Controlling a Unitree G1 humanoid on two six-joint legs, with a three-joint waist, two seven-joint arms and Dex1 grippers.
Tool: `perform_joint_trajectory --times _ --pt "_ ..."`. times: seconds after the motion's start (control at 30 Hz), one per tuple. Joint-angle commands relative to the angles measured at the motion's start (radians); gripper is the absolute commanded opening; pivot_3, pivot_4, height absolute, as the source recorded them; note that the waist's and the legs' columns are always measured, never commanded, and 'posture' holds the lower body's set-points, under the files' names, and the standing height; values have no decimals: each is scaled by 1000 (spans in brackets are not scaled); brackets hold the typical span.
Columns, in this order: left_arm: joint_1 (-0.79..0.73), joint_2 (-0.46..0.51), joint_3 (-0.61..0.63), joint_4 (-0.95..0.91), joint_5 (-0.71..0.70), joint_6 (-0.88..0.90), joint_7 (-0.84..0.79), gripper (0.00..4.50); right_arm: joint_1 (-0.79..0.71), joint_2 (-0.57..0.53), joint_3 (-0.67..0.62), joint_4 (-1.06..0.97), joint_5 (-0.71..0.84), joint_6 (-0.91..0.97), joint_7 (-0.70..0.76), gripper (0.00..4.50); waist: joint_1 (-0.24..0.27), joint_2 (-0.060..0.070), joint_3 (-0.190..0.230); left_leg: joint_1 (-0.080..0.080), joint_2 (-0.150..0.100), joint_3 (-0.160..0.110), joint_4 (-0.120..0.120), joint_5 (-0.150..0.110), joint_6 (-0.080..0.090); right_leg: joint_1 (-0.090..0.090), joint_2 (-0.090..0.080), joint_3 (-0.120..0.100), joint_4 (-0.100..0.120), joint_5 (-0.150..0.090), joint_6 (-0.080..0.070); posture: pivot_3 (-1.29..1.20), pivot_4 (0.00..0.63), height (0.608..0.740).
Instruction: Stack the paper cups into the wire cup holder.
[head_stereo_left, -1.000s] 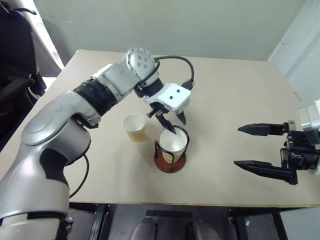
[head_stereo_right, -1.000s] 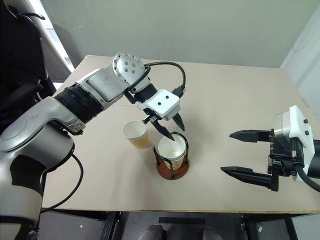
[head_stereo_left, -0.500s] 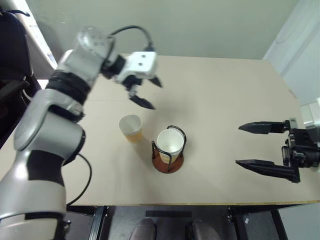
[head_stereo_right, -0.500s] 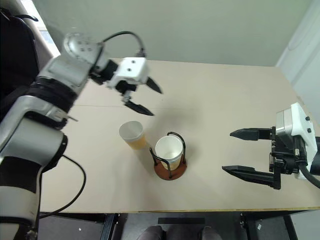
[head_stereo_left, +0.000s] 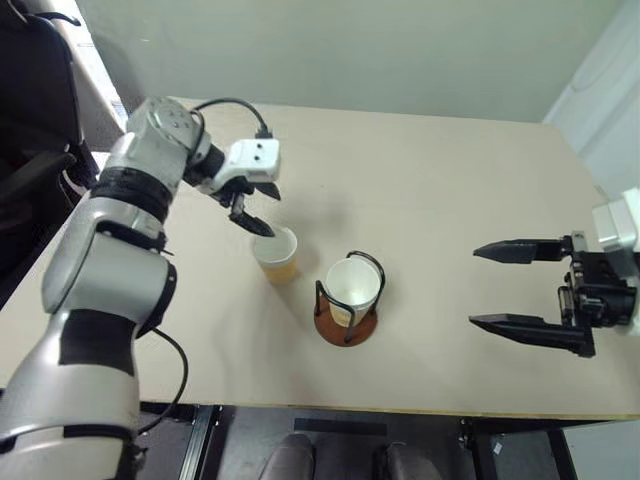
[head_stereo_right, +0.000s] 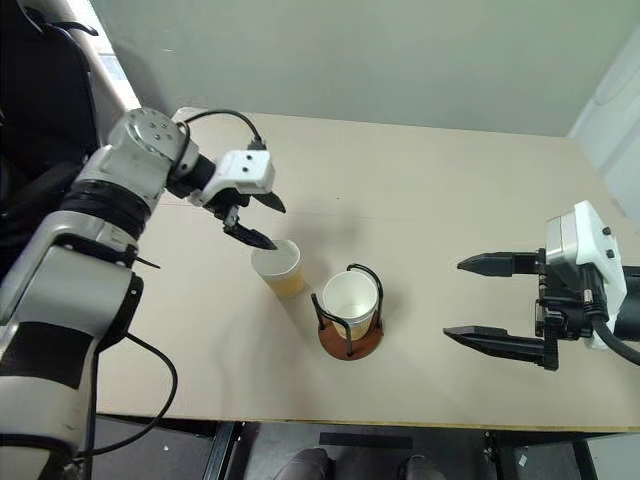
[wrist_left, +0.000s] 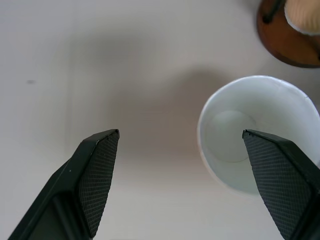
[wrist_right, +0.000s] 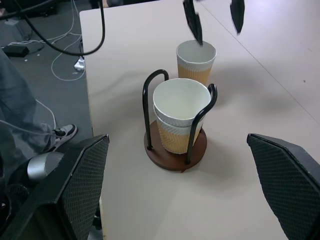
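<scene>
Two cups down, one to go: your wire cup holder (head_stereo_left: 347, 318) stands near the middle of the table (head_stereo_left: 450, 210), and the right wrist view shows two paper cups nested between its black loops, the upper cup (wrist_right: 181, 107) seated in a lower one (wrist_right: 175, 136) whose ribbed wall shows beneath it. That part of the job looks done.

The last cup (head_stereo_left: 276, 254) stands upright on the tabletop just beside the holder, at about ten o'clock from it, apart from the base and not yet gripped.

Your left gripper (head_stereo_left: 253, 205) hangs over that cup's far rim with its jaws spread wide and nothing between them. In the left wrist view one finger (wrist_left: 99, 170) sits over bare table and the other (wrist_left: 281, 175) over the cup's near edge, so the cup is off-centre in the opening. You would likely need to shift across before closing.

Your right gripper (head_stereo_left: 520, 284) waits at three o'clock from the holder, well apart from it, jaws wide and empty.

What is left, as far as you can judge: grasp the loose cup, lift it and drop it into the stack.
</scene>
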Motion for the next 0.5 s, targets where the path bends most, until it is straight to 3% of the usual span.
perform_joint_trajectory --times 0.03,0.07,0.17,0.2,0.47,0.5 --pt "4 -17 34 13 55 -12 52 4226 3 -5 -44 -21 16 3 -7 4500 -1 0 0 0 0 0 0 0 0 0 -2 -1 0 0 0 0 150 740" --pt "6 -25 36 18 69 -11 62 4226 6 -6 -50 -23 19 6 -9 4500 -1 0 0 0 1 -2 0 0 0 0 -4 0 0 0 0 0 150 740" --pt "13 -46 46 26 97 -14 71 3584 14 -7 -69 -30 27 17 -13 4500 -1 0 0 0 0 -2 0 0 1 -1 -6 0 -2 0 1 0 150 740" --pt "14 -50 51 28 102 -15 65 3240 16 -7 -75 -33 30 21 -15 4500 0 0 0 0 -2 1 0 1 1 -1 -1 -1 -2 0 1 0 150 740" --pt "17 -57 85 32 138 -25 42 125 37 -3 -100 -50 43 33 -37 4500 -1 0 0 -1 -1 -1 0 1 2 -1 -7 1 -2 0 2 0 150 740" --pt "17 -56 88 32 141 -25 40 29 38 -3 -101 -50 44 33 -39 4500 0 0 0 -1 -2 0 0 1 2 -1 -6 0 -2 0 2 0 150 740"
